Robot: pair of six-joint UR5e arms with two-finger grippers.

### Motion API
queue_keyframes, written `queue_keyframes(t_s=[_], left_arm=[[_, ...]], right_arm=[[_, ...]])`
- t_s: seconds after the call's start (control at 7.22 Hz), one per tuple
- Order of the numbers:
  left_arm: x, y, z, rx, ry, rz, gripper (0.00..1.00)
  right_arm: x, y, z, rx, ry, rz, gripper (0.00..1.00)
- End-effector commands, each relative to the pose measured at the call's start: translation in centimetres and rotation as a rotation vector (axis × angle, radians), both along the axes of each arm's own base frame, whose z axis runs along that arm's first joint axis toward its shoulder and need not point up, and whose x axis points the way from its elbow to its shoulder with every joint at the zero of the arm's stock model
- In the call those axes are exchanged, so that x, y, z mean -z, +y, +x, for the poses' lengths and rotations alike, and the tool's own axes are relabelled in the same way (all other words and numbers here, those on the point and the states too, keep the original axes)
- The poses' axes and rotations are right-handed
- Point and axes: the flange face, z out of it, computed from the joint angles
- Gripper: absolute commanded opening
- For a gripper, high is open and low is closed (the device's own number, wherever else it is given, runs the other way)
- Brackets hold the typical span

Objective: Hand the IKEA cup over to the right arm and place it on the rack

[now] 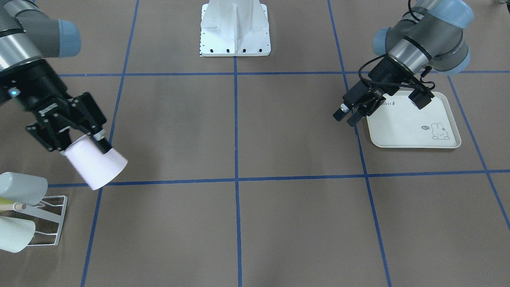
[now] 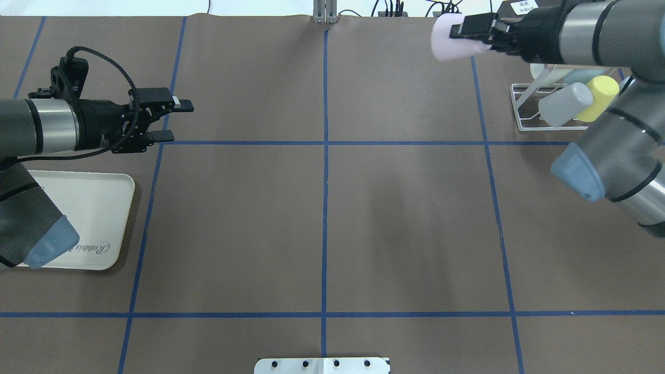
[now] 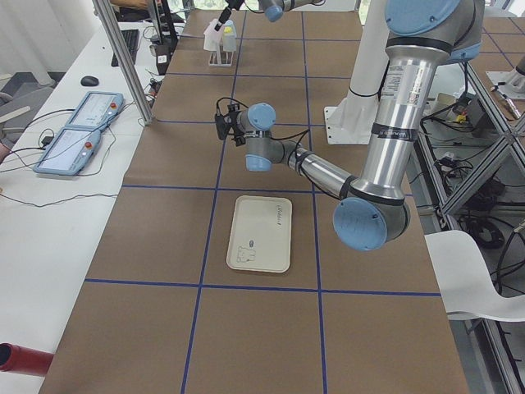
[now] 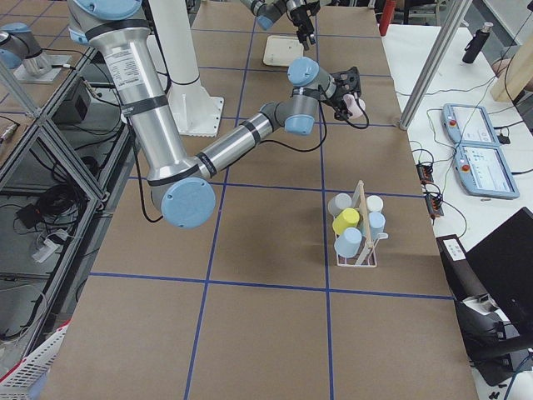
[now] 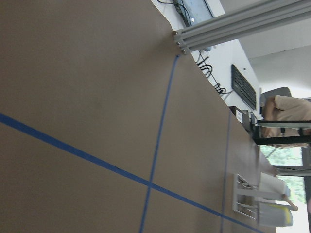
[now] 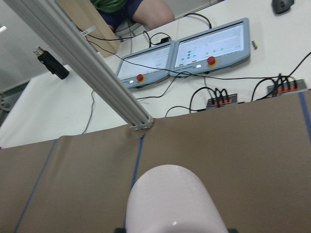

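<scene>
Seen first from the front-facing camera, the right end effector (image 1: 77,144) is clenched on the pink cup (image 1: 99,167), one finger lying along the cup's side. The cup hangs above the table (image 1: 279,139), its long axis tilted so that the free end points down and toward the camera's side. The rack (image 1: 51,223) stands near it at the lower left, apart from it, with pale cups on its prongs. The left end effector (image 1: 346,116) is released and holds nothing, its fingers spread just off the left edge of the tray (image 1: 414,139). Overhead, the cup's axis runs nearly level, with the free end pointing toward the robot's left and away from the rack, where a grey cup (image 2: 563,104) and a yellow cup (image 2: 602,96) sit side by side. The left end effector's two fingers stand clearly apart, just beyond the tray's far edge. From the right-side camera, the cup is well up the table from the rack. The right wrist camera looks along the cup, whose rounded, closed end faces away from the end effector, toward the table's operator edge. The left wrist camera shows bare table and the rack at the lower right edge.
</scene>
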Motion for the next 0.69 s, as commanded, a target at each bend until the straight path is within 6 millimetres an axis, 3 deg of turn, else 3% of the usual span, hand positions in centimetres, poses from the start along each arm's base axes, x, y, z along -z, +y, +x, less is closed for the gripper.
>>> queue_keyframes(t_s=[0.0,0.28,0.42,0.55], left_arm=[[-2.4,-3.2,-2.7,-0.038,-0.288,0.024,1.00],[-5.0,-3.0,-3.3,-0.088,-0.425,0.048,1.00],[-6.3,-2.7,-4.1,-0.095,-0.458,0.063,1.00],[-7.1,-2.3,-4.3,-0.100,-0.470,0.061,1.00]], right_arm=[[-7.7,-6.2,10.0,0.035,0.214,-0.106,0.24],[-15.7,-12.9,15.9,0.152,0.329,-0.145,0.23],[-18.4,-15.7,18.5,0.201,0.323,-0.169,0.23],[-19.4,-17.4,20.7,0.236,0.333,-0.190,0.23]])
